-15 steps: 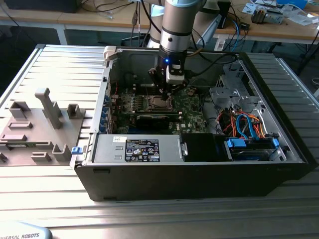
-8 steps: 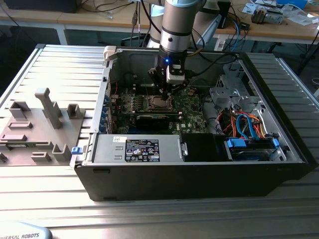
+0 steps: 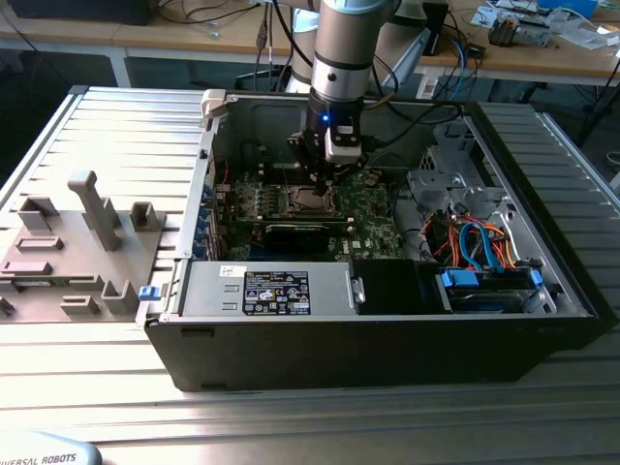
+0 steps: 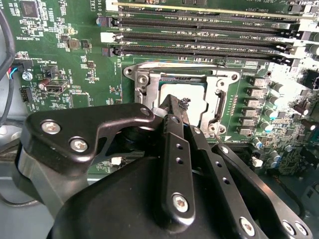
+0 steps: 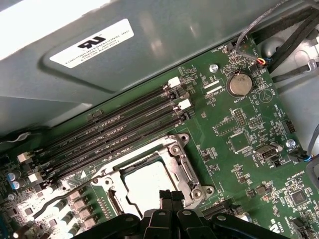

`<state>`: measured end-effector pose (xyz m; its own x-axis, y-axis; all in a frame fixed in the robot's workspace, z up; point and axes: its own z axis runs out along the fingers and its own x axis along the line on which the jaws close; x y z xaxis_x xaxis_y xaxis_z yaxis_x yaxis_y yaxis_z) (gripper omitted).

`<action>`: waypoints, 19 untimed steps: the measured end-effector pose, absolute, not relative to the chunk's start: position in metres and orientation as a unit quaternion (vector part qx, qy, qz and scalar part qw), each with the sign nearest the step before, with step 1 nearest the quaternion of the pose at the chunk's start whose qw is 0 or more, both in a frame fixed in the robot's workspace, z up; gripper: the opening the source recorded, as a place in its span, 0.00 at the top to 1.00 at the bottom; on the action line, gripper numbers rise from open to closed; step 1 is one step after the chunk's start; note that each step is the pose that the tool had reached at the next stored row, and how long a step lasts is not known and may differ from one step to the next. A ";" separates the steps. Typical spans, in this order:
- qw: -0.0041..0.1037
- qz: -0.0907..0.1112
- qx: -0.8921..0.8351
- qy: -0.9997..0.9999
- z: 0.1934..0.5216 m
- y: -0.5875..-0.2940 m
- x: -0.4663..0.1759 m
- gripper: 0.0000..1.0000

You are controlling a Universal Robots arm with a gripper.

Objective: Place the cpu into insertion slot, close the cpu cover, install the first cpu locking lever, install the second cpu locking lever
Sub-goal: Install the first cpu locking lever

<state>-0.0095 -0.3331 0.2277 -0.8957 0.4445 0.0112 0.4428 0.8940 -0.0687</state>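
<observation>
So the cpu [image 4: 192,94] is seated and the cpu cover [image 4: 218,107] looks down (levers [image 5: 70,192]: can't tell if latched). The gripper [image 4: 173,99] fingers are pressed together, gripping nothing, right above it.

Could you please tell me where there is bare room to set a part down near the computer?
Free: the ribbed grey metal table in front of the open black computer case, and beside it at the exterior view's right. Crowded: inside, around the black tool over the green motherboard.
</observation>
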 end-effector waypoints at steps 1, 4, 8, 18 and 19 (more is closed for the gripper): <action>0.013 0.032 -0.227 -0.973 0.228 -0.333 -0.009 0.89; 0.013 0.032 -0.225 -0.974 0.228 -0.333 -0.009 0.89; 0.013 0.032 -0.222 -0.974 0.228 -0.333 -0.009 0.89; 0.013 0.032 -0.214 -0.976 0.228 -0.333 -0.009 0.89; 0.013 0.032 -0.213 -0.976 0.228 -0.333 -0.009 0.89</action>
<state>-0.0095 -0.3331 0.2277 -0.9088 0.4170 0.0118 0.4153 0.9072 -0.0675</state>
